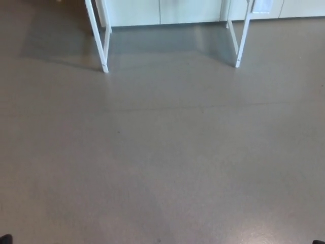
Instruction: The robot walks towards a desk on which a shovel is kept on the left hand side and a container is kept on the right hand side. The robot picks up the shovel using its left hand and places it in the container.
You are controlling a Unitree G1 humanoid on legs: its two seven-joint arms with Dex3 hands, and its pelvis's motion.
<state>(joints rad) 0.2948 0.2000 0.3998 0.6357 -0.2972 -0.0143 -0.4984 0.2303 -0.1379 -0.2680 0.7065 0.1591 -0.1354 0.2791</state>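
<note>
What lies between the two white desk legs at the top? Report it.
In the head view, only bare grey floor lies between the left desk leg and the right desk leg, shadowed, with pale cabinets behind.

You have almost nothing of the robot's body in the head view. Neither arm, wrist nor robot hand shows. A small dark sliver sits at the bottom left corner and another at the bottom right corner; you cannot tell which part of the body either belongs to.
</note>
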